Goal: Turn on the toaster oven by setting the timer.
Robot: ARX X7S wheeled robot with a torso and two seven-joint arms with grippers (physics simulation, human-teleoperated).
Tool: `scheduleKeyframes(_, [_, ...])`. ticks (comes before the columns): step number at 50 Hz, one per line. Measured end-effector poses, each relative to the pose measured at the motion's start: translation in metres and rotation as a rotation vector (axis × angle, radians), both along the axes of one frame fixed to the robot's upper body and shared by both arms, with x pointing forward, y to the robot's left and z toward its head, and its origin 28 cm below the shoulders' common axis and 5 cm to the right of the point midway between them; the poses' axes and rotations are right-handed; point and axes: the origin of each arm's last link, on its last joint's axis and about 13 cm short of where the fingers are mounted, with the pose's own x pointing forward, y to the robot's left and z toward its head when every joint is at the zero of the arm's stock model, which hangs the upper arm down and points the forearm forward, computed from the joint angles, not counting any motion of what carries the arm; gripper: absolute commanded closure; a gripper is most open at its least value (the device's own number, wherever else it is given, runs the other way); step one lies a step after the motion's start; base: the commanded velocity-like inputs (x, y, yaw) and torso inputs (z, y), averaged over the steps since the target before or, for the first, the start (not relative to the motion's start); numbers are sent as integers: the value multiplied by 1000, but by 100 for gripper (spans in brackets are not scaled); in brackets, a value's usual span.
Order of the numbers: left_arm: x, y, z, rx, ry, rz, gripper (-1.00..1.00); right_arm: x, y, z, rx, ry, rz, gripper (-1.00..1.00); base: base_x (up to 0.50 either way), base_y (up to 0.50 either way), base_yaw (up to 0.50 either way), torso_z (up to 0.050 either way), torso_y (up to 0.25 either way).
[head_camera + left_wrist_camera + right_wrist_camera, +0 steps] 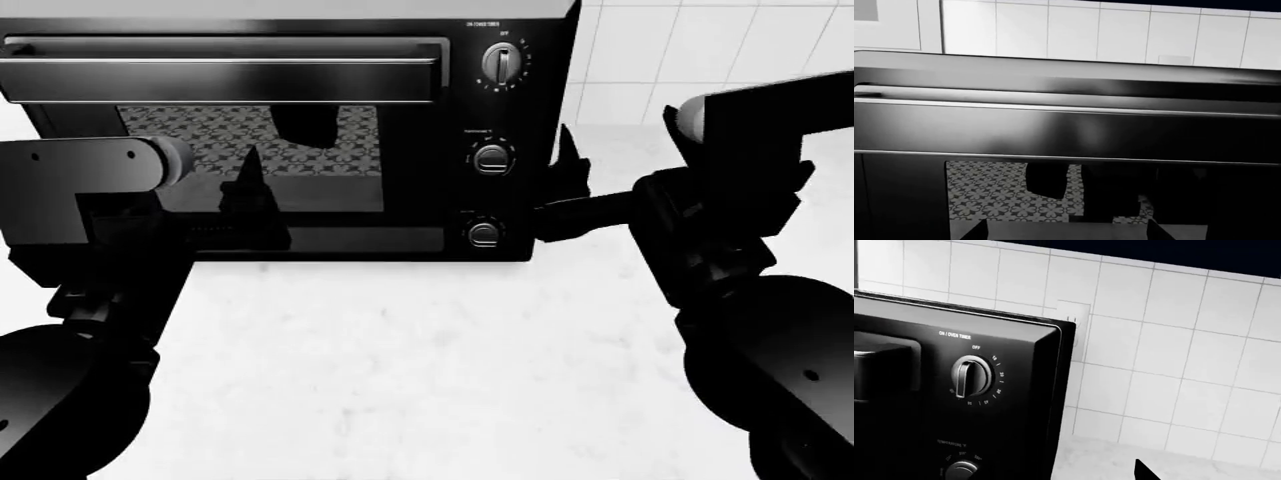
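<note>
The toaster oven [267, 150] is a black box with a glass door, a silver bar handle [227, 62] and three knobs down its right side. The top timer knob [502, 63] points up at OFF; it also shows in the right wrist view [971, 376]. My left gripper [247, 190] is open, close in front of the glass door below the handle [1067, 107], with a patterned tile floor reflected in the glass. My right gripper [563, 180] is open beside the oven's front right edge, level with the middle knob [493, 158]. Only one fingertip [1145, 473] shows in its wrist view.
The oven stands on a white marbled counter [400, 360] against a white tiled wall [1174, 350]. A wall outlet [1074, 320] sits behind the oven's right corner. The lowest knob [483, 232] is near the oven's base.
</note>
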Motion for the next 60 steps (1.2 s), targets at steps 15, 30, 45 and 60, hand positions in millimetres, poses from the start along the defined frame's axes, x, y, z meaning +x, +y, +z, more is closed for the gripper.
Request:
scheduleKeyframes(15, [-1, 0, 0, -4, -1, -3, -100, -2, 14, 23, 6, 124, 23, -100, 0, 0, 0, 0, 0])
scheduleKeyframes(30, [0, 0, 0, -11, 1, -4, -100, -9, 32, 54, 104, 196, 17, -100, 0, 0, 0, 0, 0])
scheduleKeyframes(45, [-1, 0, -1, -20, 4, -2, -100, -10, 49, 74, 190, 236, -21, -100, 0, 0, 0, 0, 0])
scheduleKeyframes(60, [-1, 0, -2, -25, 8, -3, -100, -5, 63, 75, 246, 289, -61, -100, 0, 0, 0, 0, 0])
